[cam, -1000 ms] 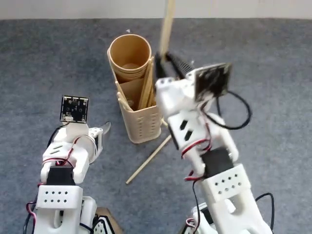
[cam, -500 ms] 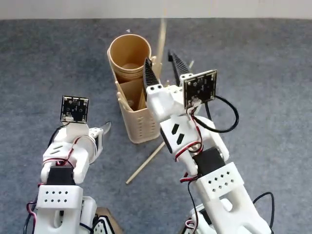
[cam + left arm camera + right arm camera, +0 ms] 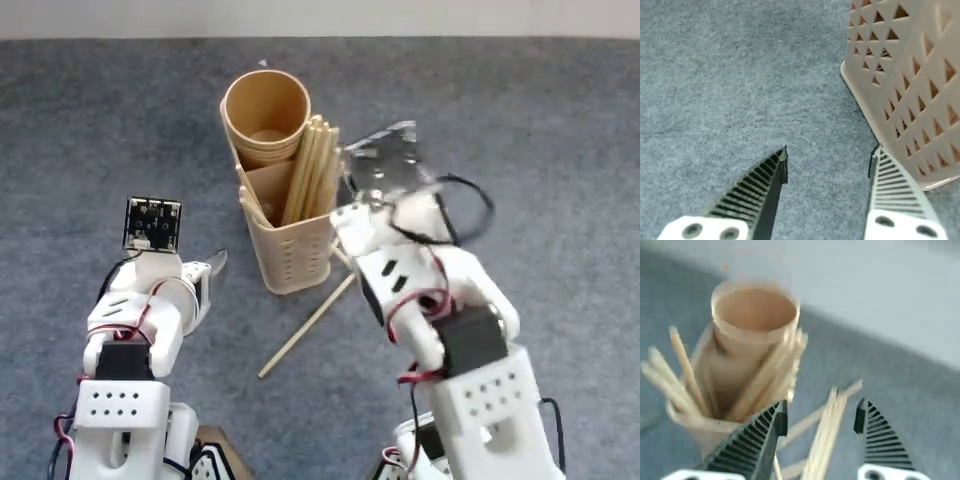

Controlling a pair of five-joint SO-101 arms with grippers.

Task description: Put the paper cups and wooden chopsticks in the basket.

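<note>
A tan perforated basket [image 3: 292,250] stands on the grey carpet with stacked paper cups [image 3: 266,112] in its far end and several wooden chopsticks [image 3: 312,172] leaning in its middle. One chopstick [image 3: 305,327] lies on the carpet by the basket's near corner. The right arm [image 3: 405,250] hangs just right of the basket. Its gripper [image 3: 822,404] is open and holds nothing, looking at the cups [image 3: 755,315], the leaning chopsticks [image 3: 767,377] and more chopsticks [image 3: 826,435] lying on the carpet. The left gripper [image 3: 830,149] is open low over the carpet, beside the basket wall [image 3: 905,75].
Grey carpet [image 3: 120,120] spreads around the basket, with a pale wall strip at the far edge. The left arm [image 3: 140,310] rests left of the basket. Open floor lies to the far right [image 3: 560,150].
The right gripper, which held a chopstick upright over the basket, opened; the stick now leans inside the basket. The right arm swung back to the right. The left arm stayed still.
</note>
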